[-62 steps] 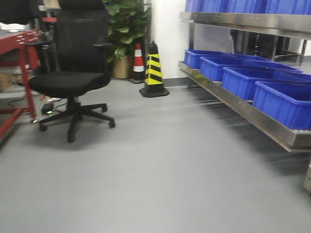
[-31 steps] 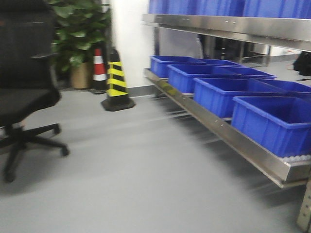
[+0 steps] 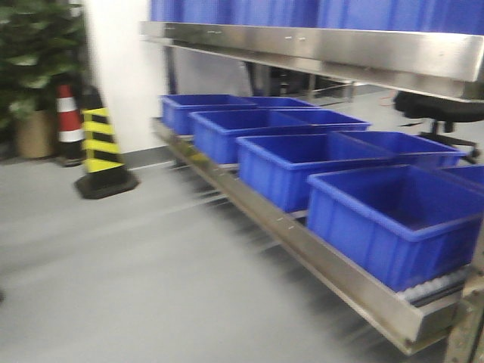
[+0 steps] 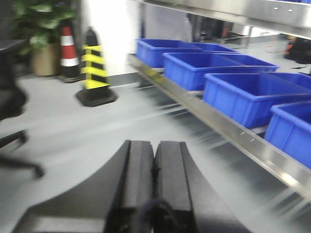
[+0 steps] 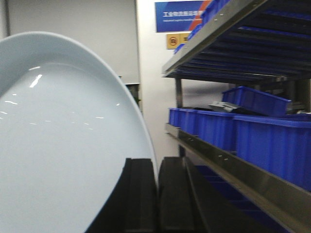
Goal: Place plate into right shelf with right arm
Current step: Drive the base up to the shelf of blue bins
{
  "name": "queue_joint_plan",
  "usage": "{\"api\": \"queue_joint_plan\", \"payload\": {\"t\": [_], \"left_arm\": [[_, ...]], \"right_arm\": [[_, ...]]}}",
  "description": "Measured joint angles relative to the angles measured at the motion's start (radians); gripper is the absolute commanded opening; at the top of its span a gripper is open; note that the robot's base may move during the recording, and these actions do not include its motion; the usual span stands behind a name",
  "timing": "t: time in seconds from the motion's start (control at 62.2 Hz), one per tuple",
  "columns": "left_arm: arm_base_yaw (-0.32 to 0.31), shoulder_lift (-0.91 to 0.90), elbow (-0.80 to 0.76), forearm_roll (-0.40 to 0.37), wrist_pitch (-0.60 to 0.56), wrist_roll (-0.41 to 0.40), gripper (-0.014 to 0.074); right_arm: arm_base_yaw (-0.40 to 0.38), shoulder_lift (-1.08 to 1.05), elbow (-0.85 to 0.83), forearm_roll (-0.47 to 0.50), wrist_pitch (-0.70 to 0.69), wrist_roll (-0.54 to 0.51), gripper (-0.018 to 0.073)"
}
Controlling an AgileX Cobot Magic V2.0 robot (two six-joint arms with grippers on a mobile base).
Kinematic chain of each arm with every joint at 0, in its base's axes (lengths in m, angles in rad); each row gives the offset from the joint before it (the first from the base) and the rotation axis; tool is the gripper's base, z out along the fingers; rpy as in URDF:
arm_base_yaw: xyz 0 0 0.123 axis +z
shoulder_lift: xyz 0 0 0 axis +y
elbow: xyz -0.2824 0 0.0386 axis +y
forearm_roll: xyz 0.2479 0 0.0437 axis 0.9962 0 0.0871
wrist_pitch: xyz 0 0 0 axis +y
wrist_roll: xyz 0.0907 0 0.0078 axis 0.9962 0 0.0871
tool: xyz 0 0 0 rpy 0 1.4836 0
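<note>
Your plate (image 5: 63, 145) is plain, glossy white, with a gently raised rim and light streaks across its face. It fills the 9 o'clock side of the right wrist view, and the right gripper (image 5: 156, 162) is clamped on its rim at 6 o'clock. The steel rails of the right shelf (image 5: 228, 165) run past at 3 o'clock. What you can see inside the blue bins (image 3: 378, 234) is blue wall and floor. The plate stands on edge, its rim arcing from 6 up to 10 o'clock. Your left gripper (image 4: 154, 145) has its fingers pressed together.
</note>
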Motion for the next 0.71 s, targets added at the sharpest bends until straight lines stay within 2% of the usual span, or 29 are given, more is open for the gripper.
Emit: {"api": "queue_joint_plan", "payload": {"t": [0.707], "left_arm": [[0.0,0.0,0.0,0.0,0.0,0.0,-0.0047]], "right_arm": [[0.0,0.0,0.0,0.0,0.001,0.0,0.0056]]}}
